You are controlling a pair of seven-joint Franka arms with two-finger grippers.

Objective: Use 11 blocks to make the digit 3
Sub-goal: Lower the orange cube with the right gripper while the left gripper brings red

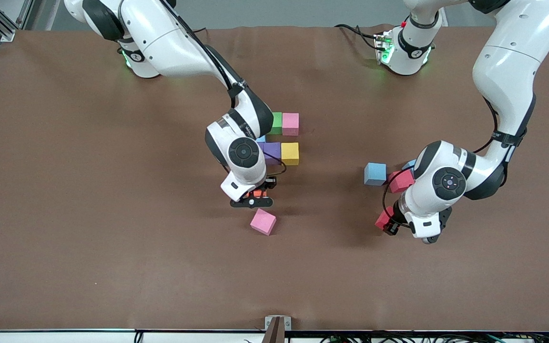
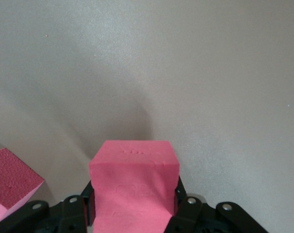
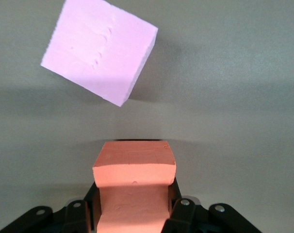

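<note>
My right gripper (image 1: 255,196) (image 3: 133,199) is shut on an orange block (image 1: 257,193) (image 3: 135,174), a little above the table. A loose pink block (image 1: 262,221) (image 3: 101,51) lies tilted just nearer the camera. Farther from the camera, green (image 1: 277,123), pink (image 1: 290,124), purple (image 1: 271,152) and yellow (image 1: 289,153) blocks sit grouped, with a blue one (image 1: 261,138) half hidden by the right arm. Toward the left arm's end of the table, my left gripper (image 1: 389,224) (image 2: 135,199) is shut on a red block (image 1: 382,219) (image 2: 132,170), low over bare table.
A light blue block (image 1: 375,174) and a reddish block (image 1: 401,181) (image 2: 11,179) lie on the brown table (image 1: 112,214) beside the left arm. A blue corner (image 1: 409,164) shows next to that arm's wrist. A small bracket (image 1: 277,326) sits at the table's near edge.
</note>
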